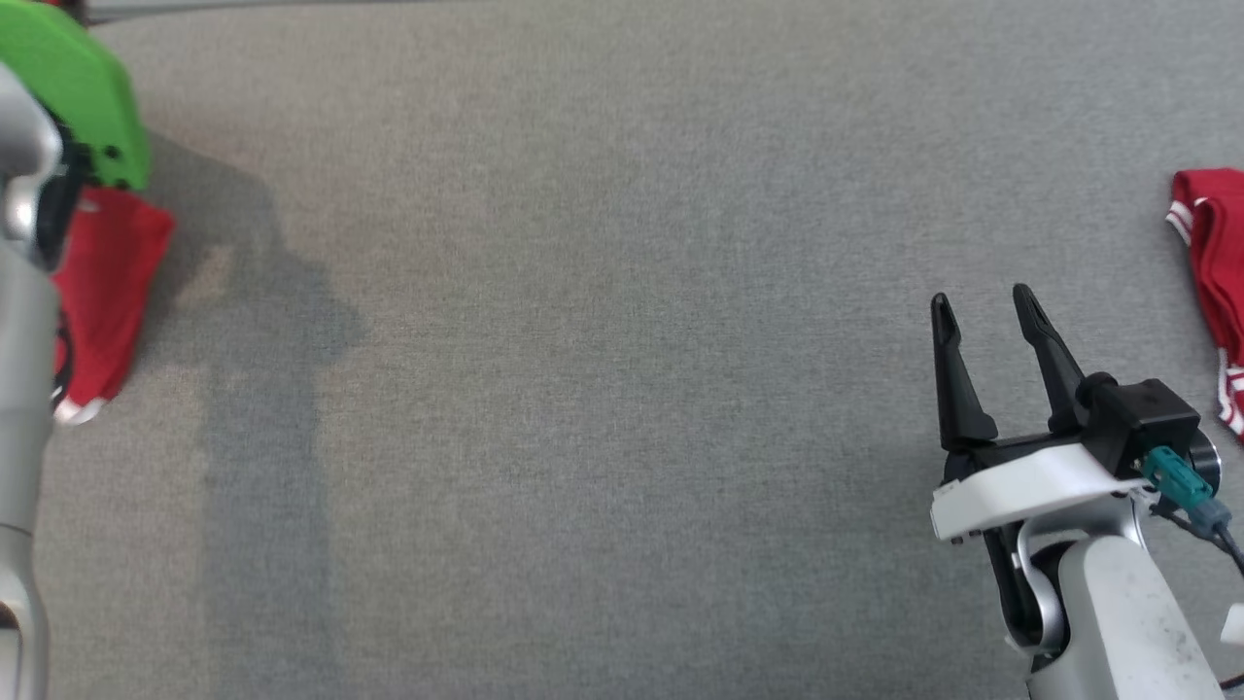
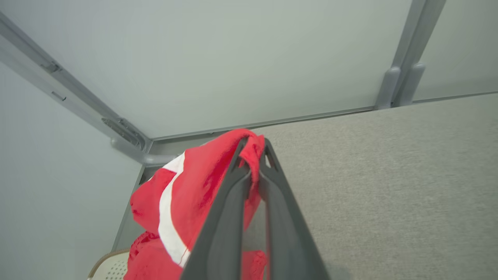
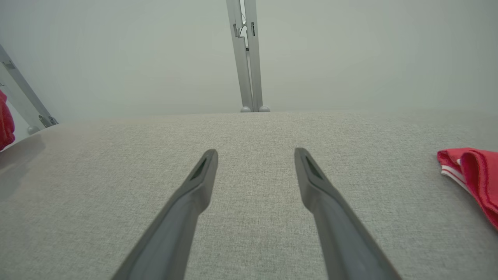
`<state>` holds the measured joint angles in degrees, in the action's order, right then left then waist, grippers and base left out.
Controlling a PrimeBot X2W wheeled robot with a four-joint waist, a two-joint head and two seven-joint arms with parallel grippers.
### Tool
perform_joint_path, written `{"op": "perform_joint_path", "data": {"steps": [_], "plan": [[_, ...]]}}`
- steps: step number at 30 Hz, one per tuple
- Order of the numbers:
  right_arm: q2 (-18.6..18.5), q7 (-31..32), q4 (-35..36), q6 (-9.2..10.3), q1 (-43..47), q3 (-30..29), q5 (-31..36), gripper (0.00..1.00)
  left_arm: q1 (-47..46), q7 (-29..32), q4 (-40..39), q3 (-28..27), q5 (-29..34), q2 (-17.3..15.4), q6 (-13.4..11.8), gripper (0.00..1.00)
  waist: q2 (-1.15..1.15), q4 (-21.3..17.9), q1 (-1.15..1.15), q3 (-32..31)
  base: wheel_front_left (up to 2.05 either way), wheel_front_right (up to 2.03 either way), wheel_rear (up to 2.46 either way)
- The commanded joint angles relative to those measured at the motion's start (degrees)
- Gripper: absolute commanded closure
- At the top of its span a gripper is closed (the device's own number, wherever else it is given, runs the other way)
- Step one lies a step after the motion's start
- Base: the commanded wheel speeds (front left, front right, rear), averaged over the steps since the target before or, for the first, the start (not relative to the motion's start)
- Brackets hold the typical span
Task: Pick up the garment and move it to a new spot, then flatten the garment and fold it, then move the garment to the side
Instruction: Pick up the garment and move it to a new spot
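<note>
Hanging limp from the left gripper [image 2: 255,151], the red garment [image 2: 186,194] read as light, soft cloth with a white stripe; it would likely drape and bunch rather than keep any shape, and a thin pinch could let it slip if swung quickly. The left gripper's fingers were closed almost together on a bunched fold at the cloth's top, the rest trailing below; for flattening, a hem or corner looked the better place to take hold, with the other gripper on a second corner to spread it.

In the head view the garment hung at the far left beneath the left arm's green cover [image 1: 83,92], over the left side of the grey table [image 1: 583,389]; whether its lower end touched the table I could not tell. The left arm was raised, its pale forearm running up the view's left edge; the right gripper [image 1: 984,301] sat low at the lower right, fingers spread wide and holding nothing, pointing across the table; a second red garment [image 1: 1215,262] lay near it, apart.
</note>
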<state>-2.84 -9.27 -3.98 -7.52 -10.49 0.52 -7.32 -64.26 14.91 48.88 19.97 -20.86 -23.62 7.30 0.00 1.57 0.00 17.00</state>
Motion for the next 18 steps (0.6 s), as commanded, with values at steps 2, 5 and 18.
{"op": "perform_joint_path", "data": {"steps": [2,5,18], "plan": [[-0.10,-1.08,-1.35,0.07,1.81,-0.57,-0.83,0.00,-0.47,0.66,-3.36,3.93,-2.23,1.24,0.19,1.00,0.00,-5.42,0.00,-9.18,0.00,0.00,0.00],[-0.10,-1.63,-2.60,0.07,3.15,-1.31,-1.40,0.00,-0.82,1.78,-8.50,9.42,-6.05,2.26,0.14,1.00,0.00,-7.84,0.00,-11.64,0.00,0.00,0.00],[-0.09,-2.88,-4.64,0.07,6.99,-2.81,-2.14,0.00,5.85,-2.19,-24.62,22.49,-20.82,6.51,0.11,1.00,0.00,-14.32,0.00,-13.44,0.00,0.00,0.00]]}}
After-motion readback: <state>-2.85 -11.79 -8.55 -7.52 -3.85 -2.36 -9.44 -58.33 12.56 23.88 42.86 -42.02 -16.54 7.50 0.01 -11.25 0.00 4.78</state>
